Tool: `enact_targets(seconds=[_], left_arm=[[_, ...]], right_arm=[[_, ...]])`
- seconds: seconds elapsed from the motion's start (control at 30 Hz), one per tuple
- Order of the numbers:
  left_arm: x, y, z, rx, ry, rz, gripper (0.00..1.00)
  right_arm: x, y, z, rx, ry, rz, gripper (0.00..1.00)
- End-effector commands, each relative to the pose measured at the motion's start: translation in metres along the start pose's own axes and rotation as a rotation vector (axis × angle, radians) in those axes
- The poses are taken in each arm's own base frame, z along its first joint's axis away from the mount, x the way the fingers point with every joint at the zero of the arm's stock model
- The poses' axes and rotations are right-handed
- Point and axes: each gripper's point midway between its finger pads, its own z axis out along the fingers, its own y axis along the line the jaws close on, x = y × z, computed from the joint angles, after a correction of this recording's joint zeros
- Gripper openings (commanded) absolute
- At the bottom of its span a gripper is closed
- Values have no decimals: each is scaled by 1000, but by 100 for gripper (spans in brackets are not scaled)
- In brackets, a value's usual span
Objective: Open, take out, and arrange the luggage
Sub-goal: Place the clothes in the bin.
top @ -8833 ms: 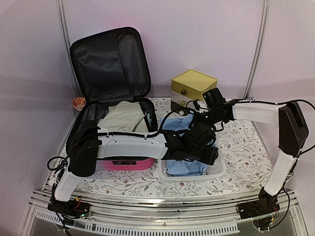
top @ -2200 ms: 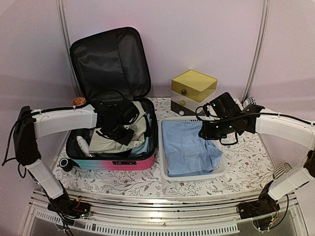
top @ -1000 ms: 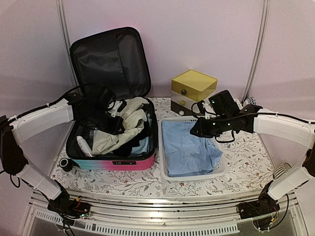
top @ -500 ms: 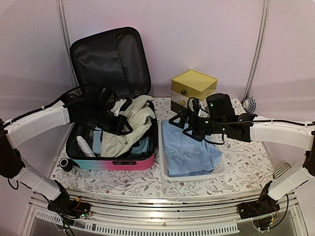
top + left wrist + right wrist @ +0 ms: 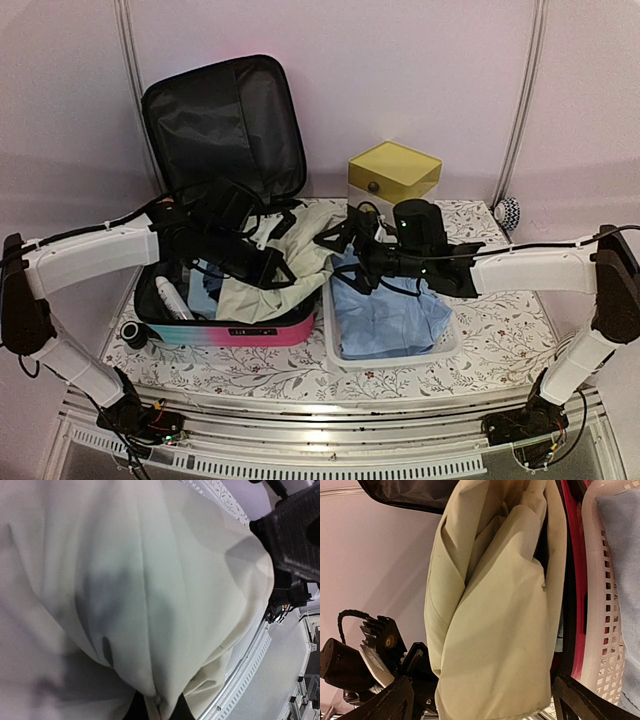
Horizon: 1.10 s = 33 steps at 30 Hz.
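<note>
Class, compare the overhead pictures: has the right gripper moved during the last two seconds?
Yes. The right gripper has swung left across the white basket toward the luggage, now left of the yellow-topped drawer box.

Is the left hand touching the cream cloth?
Touching. The left wrist view shows the cream cloth pinched tight in the shut left hand.

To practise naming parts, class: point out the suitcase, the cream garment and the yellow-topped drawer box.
suitcase [image 5: 225, 125], top view, black lining of the raised lid.
cream garment [image 5: 495, 620], right wrist view, middle of the folded cloth.
yellow-topped drawer box [image 5: 395, 168], top view, its yellow top.
</note>
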Motion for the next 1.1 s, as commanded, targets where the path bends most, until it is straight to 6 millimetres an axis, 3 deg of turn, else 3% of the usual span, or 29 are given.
enact_targets(seconds=[0.0,0.4,0.6,0.83,1.07], left_arm=[[-15,-51,-4,176,-58,68,0],[-9,-77,0,224,-40,119,0],[-6,-88,0,246,-32,154,0],[-6,-91,3,245,-30,160,0],[-8,-102,9,258,-22,172,0]], right_arm=[[-2,29,3,-128,-9,35,99],[-2,12,10,-104,-12,90,100],[-7,10,12,-100,-17,99,92],[-12,4,8,-74,-29,100,56],[-17,-11,1,-15,-29,85,33]])
